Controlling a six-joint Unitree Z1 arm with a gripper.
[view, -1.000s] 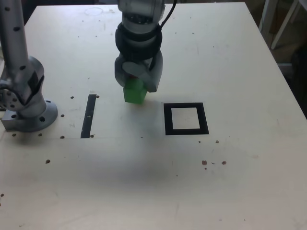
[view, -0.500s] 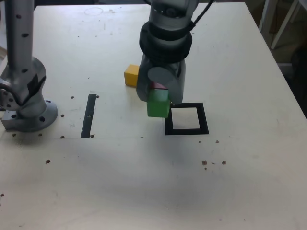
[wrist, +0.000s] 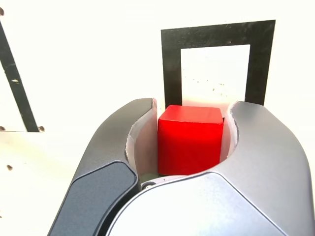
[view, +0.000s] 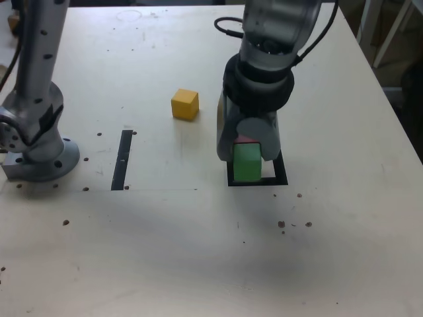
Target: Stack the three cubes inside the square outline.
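Obs. Grey, round-shouldered gripper (view: pixel 248 148), closed on two cubes together: small solid red cube (wrist: pixel 190 142) between the curved fingers, small solid green cube (view: pixel 248 162) just below it in the exterior view. Which cube takes most of the squeeze: cannot tell.

Position. The pair is in front of the left part of the flat black square outline (view: pixel 281 173), as the exterior view shows it. The outline lies right of the middle of the pale tabletop (view: pixel 145 251), well in from its right edge. Whether green touches the surface: cannot tell; likely just above it.

Third piece. Small solid yellow-orange cube (view: pixel 185 104) sits loose on the tabletop, towards the far edge from the outline, between it and the narrow black strip (view: pixel 122 160) in the exterior view. Well apart from the gripper.

Handling (judged). Cubes look light and stiff, perhaps wood or hard plastic; faces smooth, maybe a little slippery. Not fragile, so a firm, even squeeze should do no harm. Risk is in the joint between red and green: an off-centre grip or a bump on landing could skew it. Lower level, let green seat flat inside the border, then open evenly.

For yellow: take it by two opposite upright faces, at mid-height, pads flat; a corner hold would probably twist it. Afterwards it should set down gently on red.
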